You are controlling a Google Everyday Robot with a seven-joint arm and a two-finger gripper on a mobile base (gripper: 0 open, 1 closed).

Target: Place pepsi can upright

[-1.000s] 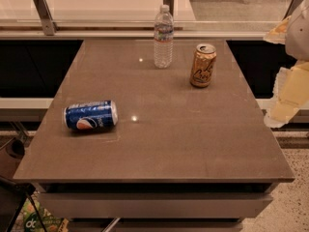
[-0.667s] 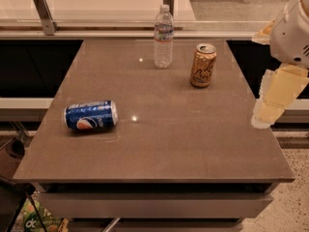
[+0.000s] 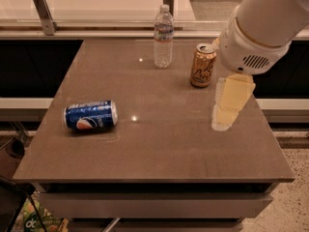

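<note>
The pepsi can [image 3: 91, 115] is blue with a red-white-blue logo and lies on its side near the left edge of the brown table [image 3: 164, 149]. My gripper [image 3: 224, 122] hangs from the white arm [image 3: 263, 28] over the right part of the table. It is far to the right of the pepsi can, apart from it, and just in front of the gold can. It holds nothing that I can see.
A gold can [image 3: 203, 65] stands upright at the back right, close to the arm. A clear plastic water bottle [image 3: 163, 36] stands upright at the back middle. A glass rail [image 3: 96, 4] runs behind the table. The table drops off at the right edge.
The arm and gripper have moved in from the right edge to over the table's right side, near the gold can. The pepsi can, gold can and bottle have not moved.
</note>
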